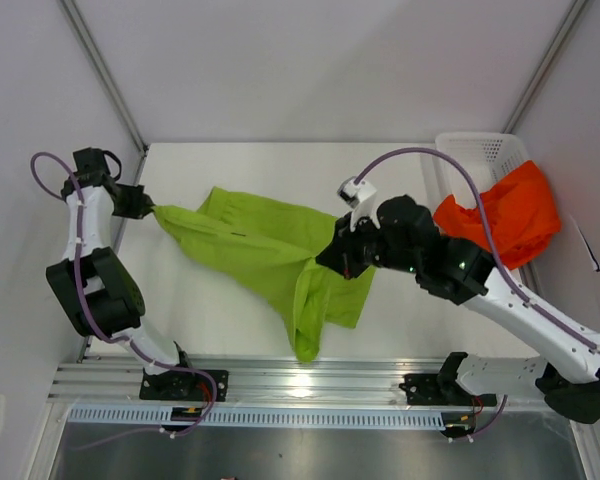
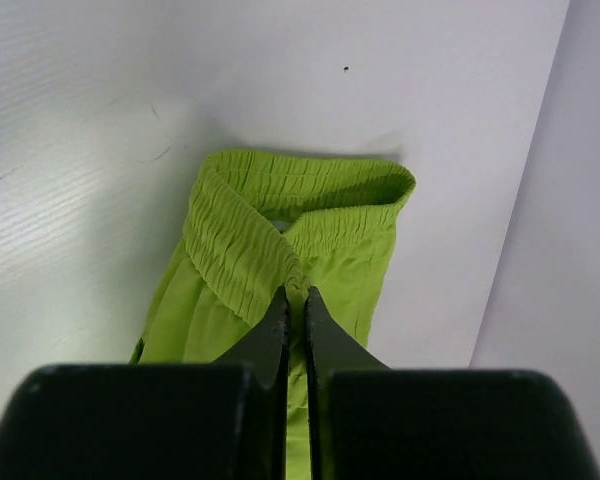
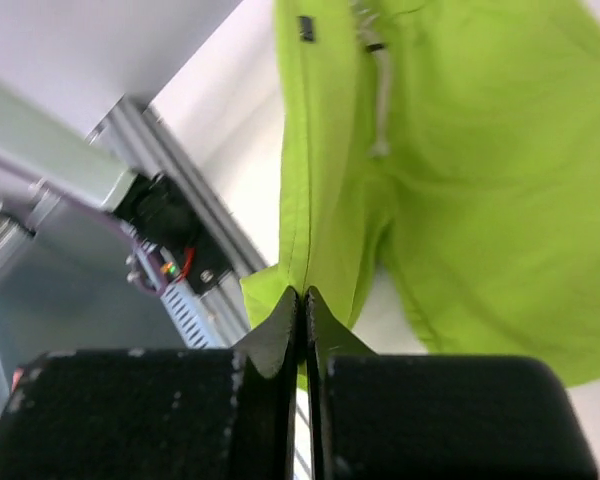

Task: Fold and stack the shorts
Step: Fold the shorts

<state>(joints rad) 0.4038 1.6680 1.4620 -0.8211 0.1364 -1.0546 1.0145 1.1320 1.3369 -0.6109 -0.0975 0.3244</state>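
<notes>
Two grippers are clamping the lime green shorts over the table, left gripper pinching the waistband, right gripper pinching an edge (orange-red shorts are lying across the basket)

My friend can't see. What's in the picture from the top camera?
Soft lime green cloth shorts are stretched across a white table, the left end effector pinching one end and the right end effector the other. Bright orange-red cloth shorts hang over a white plastic mesh basket at the right.
</notes>
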